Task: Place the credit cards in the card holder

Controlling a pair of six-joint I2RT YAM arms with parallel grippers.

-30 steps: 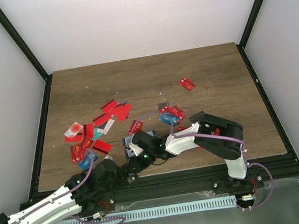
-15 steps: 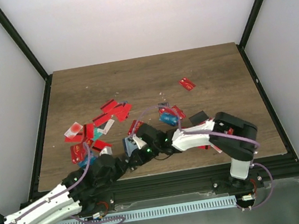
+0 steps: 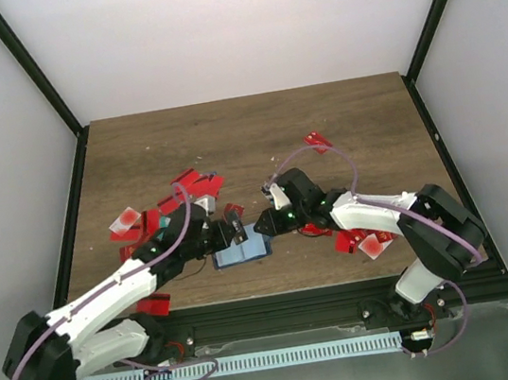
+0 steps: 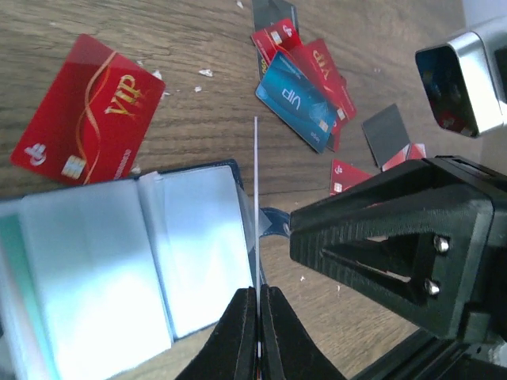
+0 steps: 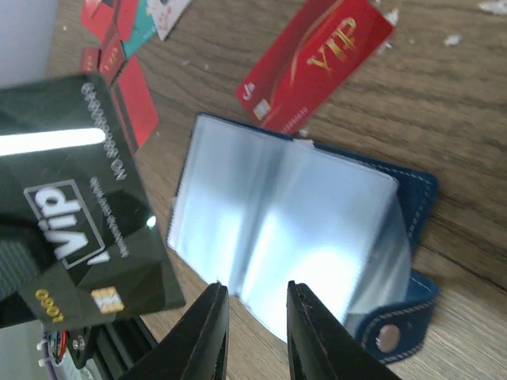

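Observation:
The card holder [image 3: 244, 252] lies open on the table, its clear sleeves up; it also shows in the left wrist view [image 4: 111, 261] and the right wrist view [image 5: 293, 229]. My left gripper [image 3: 232, 230] [image 4: 257, 291] is shut on a black VIP credit card [image 5: 75, 210], seen edge-on in the left wrist view [image 4: 256, 198], held upright just over the holder's right edge. My right gripper [image 3: 262, 227] [image 5: 255, 317] is open, its jaws apart over the holder's right edge. A red VIP card [image 4: 87, 111] [image 5: 317, 63] lies beside the holder.
Several red and teal cards lie in a heap at the left [image 3: 187, 190]. More lie under the right arm [image 3: 357, 241], one red card sits far right [image 3: 318, 141], one at the front left [image 3: 154, 305]. A teal VIP card [image 4: 295, 101] lies on red ones.
Both arms have reached out from the near edge toward the table's middle. The holder now lies open between the grippers, and the left gripper holds the black card above it.

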